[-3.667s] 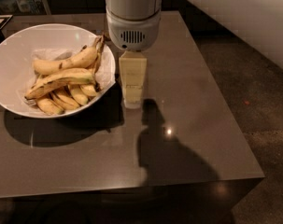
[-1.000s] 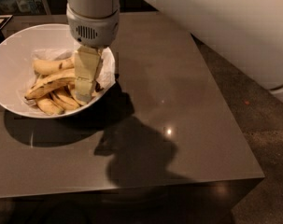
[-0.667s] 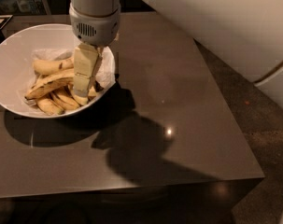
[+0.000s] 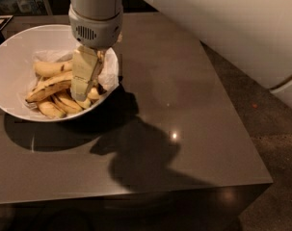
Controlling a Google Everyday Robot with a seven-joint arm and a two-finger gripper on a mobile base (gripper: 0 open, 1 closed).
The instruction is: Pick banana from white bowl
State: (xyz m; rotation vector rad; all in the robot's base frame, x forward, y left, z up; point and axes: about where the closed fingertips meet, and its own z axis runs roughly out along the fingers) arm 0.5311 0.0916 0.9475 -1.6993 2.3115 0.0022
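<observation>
The white bowl (image 4: 10, 57) sits at the table's far left and holds several bananas. The long slim banana (image 4: 46, 89) with dark brown streaks lies across the middle of the pile, its right end under my gripper. My gripper (image 4: 81, 95) hangs from the grey wrist over the right half of the bowl, its tips still above the bananas, over the long banana's right end. A plumper, cleaner banana (image 4: 48, 67) lies behind it, and short stubby bananas (image 4: 61, 104) lie in front.
The bowl stands on a dark brown glossy table (image 4: 184, 105). The arm's white body (image 4: 232, 28) fills the upper right. The table's right edge drops to a dark floor (image 4: 275, 129).
My gripper moved left from beside the bowl to over its right half and now hovers above the bananas. The bananas have not visibly moved.
</observation>
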